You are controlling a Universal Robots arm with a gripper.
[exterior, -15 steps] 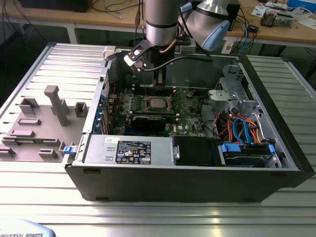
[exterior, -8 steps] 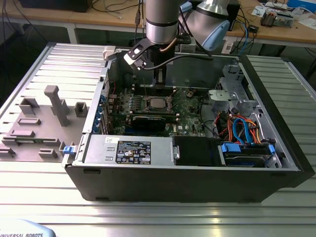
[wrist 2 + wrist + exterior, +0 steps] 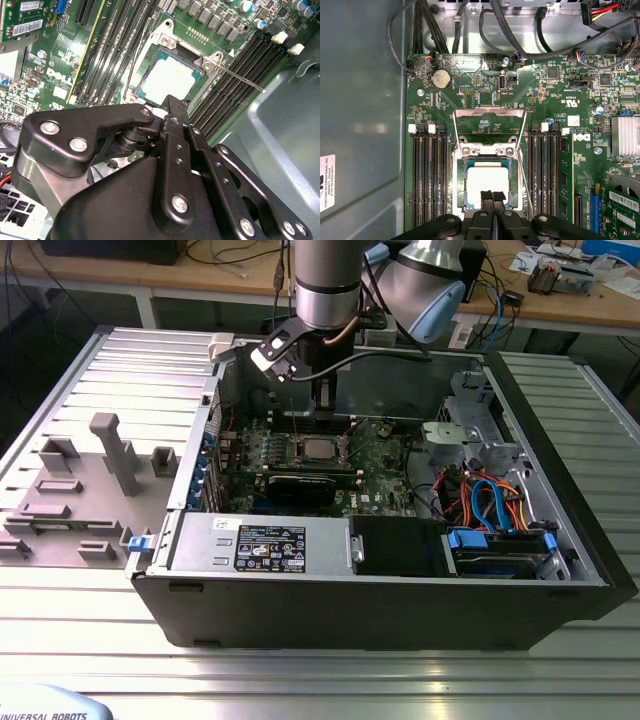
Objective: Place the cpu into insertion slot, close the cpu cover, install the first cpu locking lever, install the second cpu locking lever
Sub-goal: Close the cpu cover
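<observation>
Cpu [image 3: 487, 181]: was seated in the insertion slot [image 3: 464, 190], with the cpu cover [image 3: 490, 113] raised open.
End effector [image 3: 493, 196]: fingers were closed together, nothing held — poised over the chip's near edge.
Handling: was judged light, stiff and fragile — best gripped by its edges.

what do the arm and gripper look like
The arm is a silver-grey metal tube with a pale blue joint cap and a black cable looping off the wrist. The gripper is black angular linkage plates dotted with silver screws.
</observation>
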